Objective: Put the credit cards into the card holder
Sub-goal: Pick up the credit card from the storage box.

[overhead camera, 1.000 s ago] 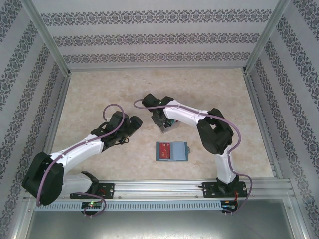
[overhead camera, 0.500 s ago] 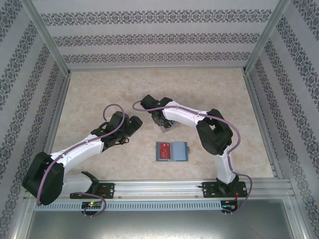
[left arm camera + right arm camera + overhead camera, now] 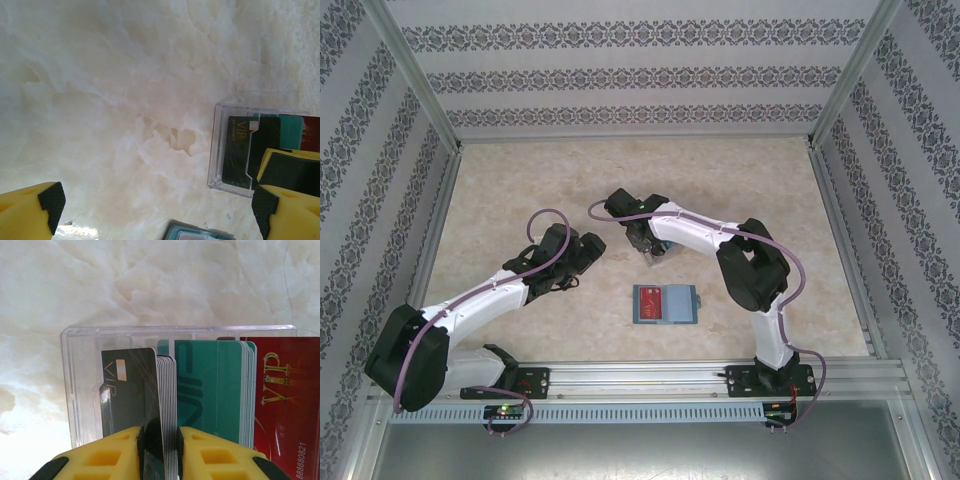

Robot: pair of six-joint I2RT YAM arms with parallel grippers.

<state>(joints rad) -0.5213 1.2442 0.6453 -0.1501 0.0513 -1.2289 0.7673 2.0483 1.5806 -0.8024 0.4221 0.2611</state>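
Note:
A clear plastic tray (image 3: 80,365) holds upright credit cards: a dark VIP stack (image 3: 127,385), teal ones (image 3: 210,385) and a red VIP card (image 3: 285,390). My right gripper (image 3: 160,440) reaches down into the tray, its pads pressed on either side of the dark stack. In the top view that gripper (image 3: 646,246) hides most of the tray. The teal card holder (image 3: 665,305) lies open nearer the arm bases, with a red card (image 3: 650,298) on its left half. My left gripper (image 3: 155,200) hovers open and empty left of the tray (image 3: 217,145), over bare table.
The marble-patterned tabletop (image 3: 520,190) is fenced by patterned walls and metal rails (image 3: 440,240). The card holder's edge (image 3: 200,232) shows at the bottom of the left wrist view, close to the tray's corner.
The right gripper's jaws have narrowed onto the dark card stack, and its wrist wavered slightly over the tray. The left arm and the card holder have stayed still.

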